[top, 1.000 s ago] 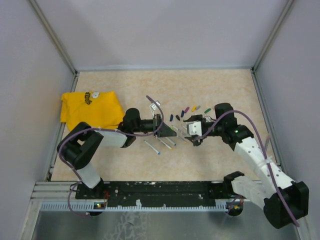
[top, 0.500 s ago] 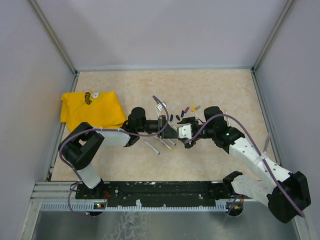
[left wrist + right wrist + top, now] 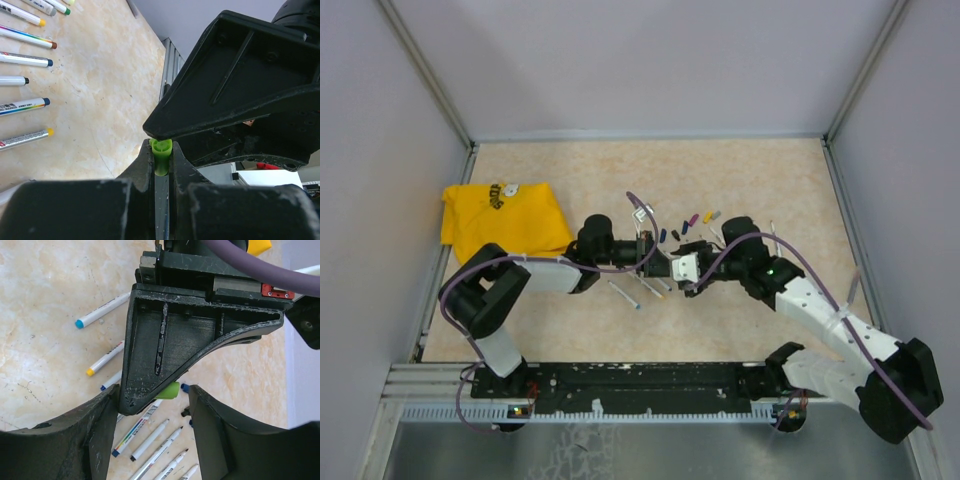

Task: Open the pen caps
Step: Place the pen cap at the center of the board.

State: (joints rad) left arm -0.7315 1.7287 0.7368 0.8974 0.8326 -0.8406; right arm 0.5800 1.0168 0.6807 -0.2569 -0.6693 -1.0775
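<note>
My left gripper (image 3: 161, 156) is shut on a thin grey pen, whose light green pen cap (image 3: 161, 149) sticks out past the fingertips. In the top view the left gripper (image 3: 661, 262) meets the right gripper (image 3: 682, 268) tip to tip at mid-table. The right gripper (image 3: 154, 401) is open, its fingers on either side of the left gripper's tip and the green cap (image 3: 169, 390). A gap shows between the cap and the right-hand finger. Several loose pen caps (image 3: 692, 219) lie on the table just beyond the grippers.
Several uncapped pens (image 3: 24, 59) lie in a row on the beige table. Uncapped pens (image 3: 151, 440) and capped ones (image 3: 98, 315) lie under the grippers. A yellow cloth (image 3: 502, 220) lies at the left. Grey walls enclose the table.
The right gripper has moved left to the left gripper's tip, and its jaws have narrowed somewhat around the green cap. The left gripper stays shut on the pen, shifted slightly.
</note>
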